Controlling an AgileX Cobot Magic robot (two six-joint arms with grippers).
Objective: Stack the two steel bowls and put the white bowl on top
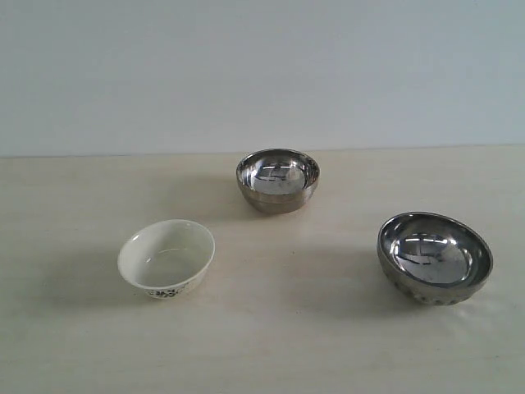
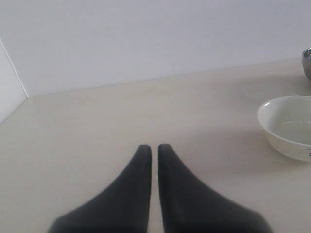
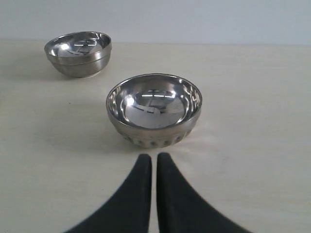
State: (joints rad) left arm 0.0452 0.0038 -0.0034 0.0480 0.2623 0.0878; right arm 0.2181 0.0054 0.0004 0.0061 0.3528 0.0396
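Three bowls stand apart on the pale table. The smooth smaller steel bowl (image 1: 278,180) (image 3: 78,53) sits at the back middle. The larger steel bowl with the textured lower outside (image 1: 434,258) (image 3: 154,109) sits at the right. The white bowl (image 1: 166,258) (image 2: 288,126), with a dark floral pattern at its base, sits at the left. Neither arm shows in the exterior view. My right gripper (image 3: 154,156) is shut and empty, just short of the textured bowl. My left gripper (image 2: 151,146) is shut and empty over bare table, well apart from the white bowl.
The pale wooden table (image 1: 312,345) runs back to a plain white wall (image 1: 262,74). In the left wrist view a wall corner (image 2: 12,92) borders the table on one side. A sliver of the smooth steel bowl (image 2: 307,63) shows at that view's edge.
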